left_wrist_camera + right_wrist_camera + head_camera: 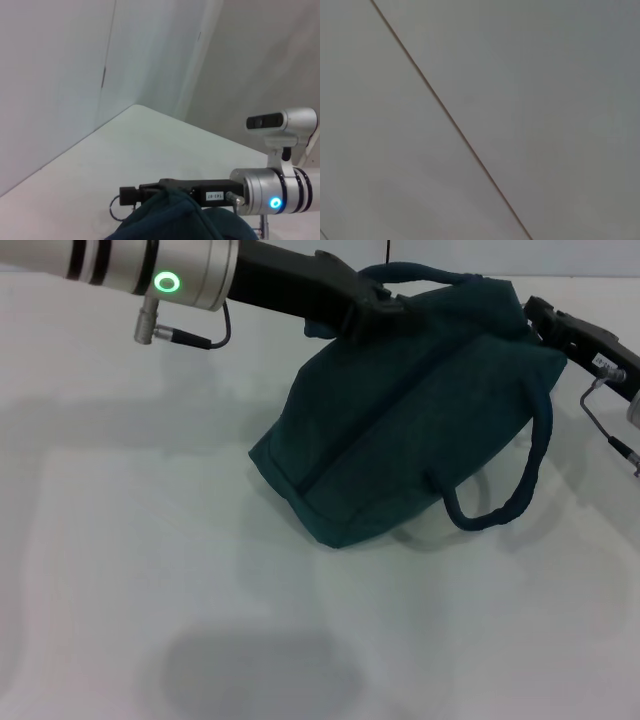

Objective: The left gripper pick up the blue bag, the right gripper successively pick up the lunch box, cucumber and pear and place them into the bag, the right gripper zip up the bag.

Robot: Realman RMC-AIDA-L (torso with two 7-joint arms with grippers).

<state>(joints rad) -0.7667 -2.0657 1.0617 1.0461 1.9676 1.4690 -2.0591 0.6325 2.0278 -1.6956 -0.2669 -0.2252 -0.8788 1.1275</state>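
Left gripper point(385, 308) clamps the blue bag point(400, 430) by its body fabric. Right gripper point(548, 325) sits at the bag's far end — fingers closed on the fabric. Advise steady left tension and a straight pull along the zip line.

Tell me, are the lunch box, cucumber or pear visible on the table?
No, in the head view only the blue bag lies on the white table.

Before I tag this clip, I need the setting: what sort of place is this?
Probably a robot lab or test cell: a bare white tabletop, plain pale wall panels, and a lone dark teal fabric bag.
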